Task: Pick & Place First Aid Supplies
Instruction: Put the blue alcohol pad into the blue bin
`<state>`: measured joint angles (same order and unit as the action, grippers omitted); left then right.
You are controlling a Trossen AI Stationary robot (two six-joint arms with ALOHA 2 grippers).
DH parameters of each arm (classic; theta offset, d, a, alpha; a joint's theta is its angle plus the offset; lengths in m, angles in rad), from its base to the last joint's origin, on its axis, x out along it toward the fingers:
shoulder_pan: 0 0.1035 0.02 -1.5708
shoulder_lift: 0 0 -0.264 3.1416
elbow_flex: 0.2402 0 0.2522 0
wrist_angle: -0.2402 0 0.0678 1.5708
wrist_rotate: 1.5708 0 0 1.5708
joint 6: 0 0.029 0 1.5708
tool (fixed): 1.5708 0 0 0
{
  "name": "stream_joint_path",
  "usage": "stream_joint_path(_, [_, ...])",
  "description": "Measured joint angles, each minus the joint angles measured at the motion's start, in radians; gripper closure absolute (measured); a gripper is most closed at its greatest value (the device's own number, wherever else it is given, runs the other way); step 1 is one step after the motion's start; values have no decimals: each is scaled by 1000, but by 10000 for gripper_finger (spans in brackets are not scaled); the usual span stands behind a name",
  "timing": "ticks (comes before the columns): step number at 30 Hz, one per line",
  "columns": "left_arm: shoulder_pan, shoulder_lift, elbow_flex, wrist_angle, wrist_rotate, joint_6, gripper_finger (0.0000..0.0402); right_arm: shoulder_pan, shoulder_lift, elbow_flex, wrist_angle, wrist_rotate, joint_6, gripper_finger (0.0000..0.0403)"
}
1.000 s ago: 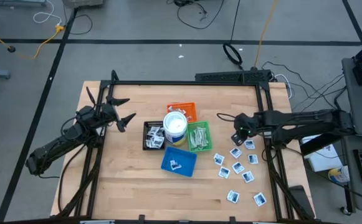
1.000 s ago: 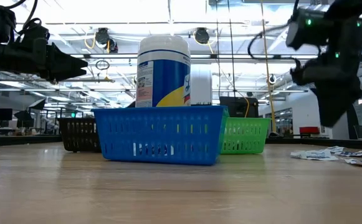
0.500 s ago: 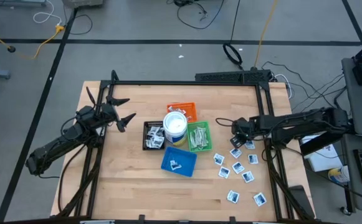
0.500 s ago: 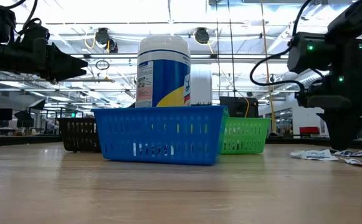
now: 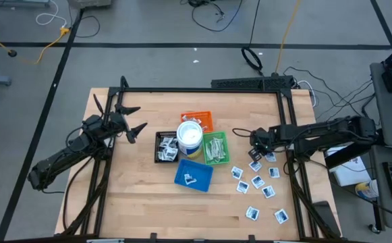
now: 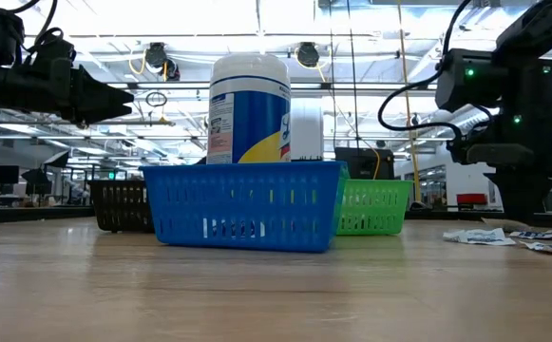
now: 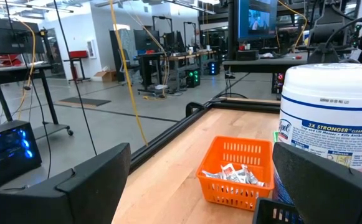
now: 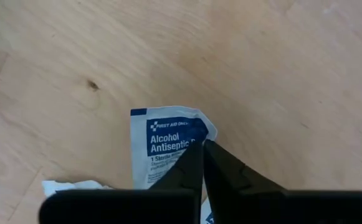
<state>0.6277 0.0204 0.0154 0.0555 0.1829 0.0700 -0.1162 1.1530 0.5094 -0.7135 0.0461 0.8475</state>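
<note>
The right end effector (image 8: 202, 148), its two dark fingers pinched together on the edge of a small flat white square packet with dark-blue "Alcohol Antiseptic" print (image 8: 168, 140), is down at the pale wooden surface (image 5: 135, 182) among a scatter of like packets (image 5: 258, 182) on the right side. The grasp step looks to be in hand; the packet lies flat on the wood, not yet lifted. The next move calls for a clean raise without dragging neighbouring packets, then a carry towards the cluster of small plastic baskets at centre: a blue basket (image 5: 193, 174), a green basket (image 5: 216, 148), a black basket (image 5: 166, 146) and an orange basket (image 5: 198, 120), grouped round a white round tub with a blue band (image 5: 189, 138). Beyond them, the left end effector (image 5: 132, 120) hovers above the surface's left side with its fingers spread wide, holding nothing.
</note>
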Motion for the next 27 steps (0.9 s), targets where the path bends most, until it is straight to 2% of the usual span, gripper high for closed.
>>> stream_joint_path(12, [0,0,0,1,0,0,4,2,-10,220,-210,1,-55,403])
stream_joint_path(20, [0,0,0,0,0,0,4,54,-6,344,-348,4,-22,403])
stream_joint_path(27, [0,0,0,0,0,0,4,167,148,509,-383,4,0,403])
